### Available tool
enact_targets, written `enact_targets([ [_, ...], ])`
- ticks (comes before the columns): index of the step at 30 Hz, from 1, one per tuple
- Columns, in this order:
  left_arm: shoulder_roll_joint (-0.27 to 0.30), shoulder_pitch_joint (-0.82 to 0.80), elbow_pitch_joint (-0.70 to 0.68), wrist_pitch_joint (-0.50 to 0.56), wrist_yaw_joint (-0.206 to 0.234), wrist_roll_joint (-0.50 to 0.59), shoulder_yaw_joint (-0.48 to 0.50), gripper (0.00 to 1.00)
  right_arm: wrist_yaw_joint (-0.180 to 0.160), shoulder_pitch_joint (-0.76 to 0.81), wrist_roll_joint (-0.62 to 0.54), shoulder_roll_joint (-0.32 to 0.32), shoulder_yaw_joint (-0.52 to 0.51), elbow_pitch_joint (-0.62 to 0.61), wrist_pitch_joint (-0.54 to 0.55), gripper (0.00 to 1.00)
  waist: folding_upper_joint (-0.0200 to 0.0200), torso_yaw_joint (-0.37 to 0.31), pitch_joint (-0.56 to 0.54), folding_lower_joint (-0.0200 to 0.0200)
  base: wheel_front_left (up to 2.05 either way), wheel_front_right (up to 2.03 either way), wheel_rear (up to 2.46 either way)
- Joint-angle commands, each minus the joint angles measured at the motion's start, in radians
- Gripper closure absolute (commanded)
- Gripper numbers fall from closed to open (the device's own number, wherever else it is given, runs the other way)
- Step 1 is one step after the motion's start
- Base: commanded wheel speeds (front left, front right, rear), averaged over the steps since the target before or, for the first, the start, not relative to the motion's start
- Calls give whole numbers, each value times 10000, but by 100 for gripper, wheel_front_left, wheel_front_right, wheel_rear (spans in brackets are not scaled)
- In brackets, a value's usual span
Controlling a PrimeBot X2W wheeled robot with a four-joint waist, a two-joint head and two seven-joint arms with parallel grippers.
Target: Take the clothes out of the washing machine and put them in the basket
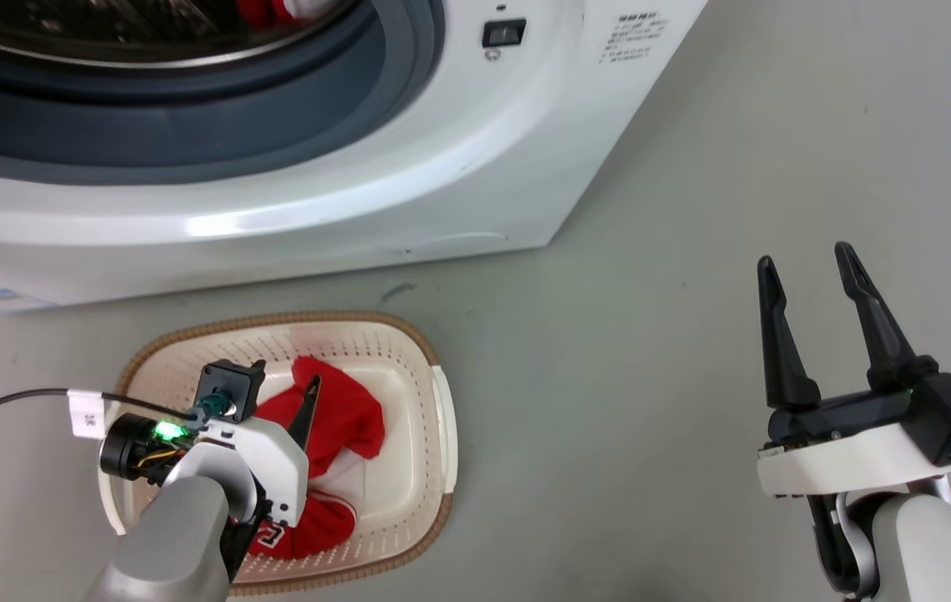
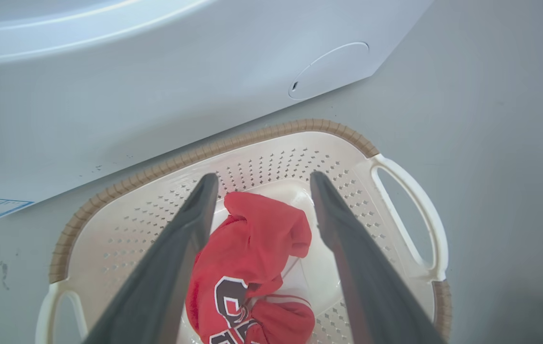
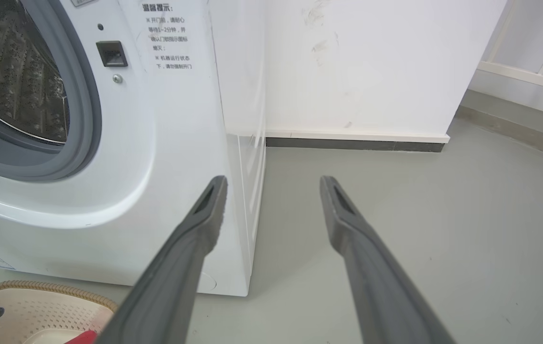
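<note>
Red cloth is my worry. The crumpled bright red jersey with black-and-white numerals point(image 2: 252, 239) lies in the bottom of the small cream perforated plastic basket with a brown rim point(image 2: 252, 138), right under my left gripper point(image 2: 262, 180), whose 2 long dark fingers are spread wide and pinch nothing. 1 finger overlaps the jersey's edge in the left wrist view, and I cannot tell whether it touches. If a fold is caught on that finger, lifting the arm could drag the jersey out over the rim onto the grey floor point(image 1: 651, 376). The black cable point(image 1: 7, 401) looping off that wrist could also hook the rim and tip so light a basket.

1 more scrap of red cloth with a white patch point(image 1: 274, 10) shows inside the shiny perforated steel drum point(image 3: 13, 71) of the large white front-loading washing machine point(image 1: 358, 192), so the job looks about half done. Reaching for it means passing the thick grey rubber door seal point(image 1: 191, 125). A finger could snag there, or a loose pinch could let the cloth fall short of the basket, which stands just beside the machine's front. My right gripper point(image 1: 805, 259) hangs over bare floor well apart, fingers parted, holding nothing.

The jersey looks soft, bunched into folds, with white trim showing.
</note>
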Motion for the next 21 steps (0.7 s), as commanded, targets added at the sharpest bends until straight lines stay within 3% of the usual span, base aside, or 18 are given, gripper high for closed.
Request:
enact_targets([
  [1, 41, 109, -137, -22, 64, 44, 55, 0, -9, 105, -51, 6, -31, 23, -17, 0, 0, 136, -434, 1, 0, 0, 0],
  [9, 329, 1045, -2290, -25, 444, 159, 742, 0, -9, 457, 133, 6, -36, 174, -17, 0, 0, 43, -1095, 1, 0, 0, 0],
  [15, 657, 782, -3394, -17, 491, 24, 1235, 0, -10, 554, 346, 6, 132, 129, -17, 0, 0, -299, -1030, 1, 0, 0, 0],
  [21, 1339, -241, -4076, 1213, 275, -157, 1394, 0, -9, 572, 539, 8, 371, 108, -17, 0, 0, -853, -606, 1, 0, 0, 0],
])
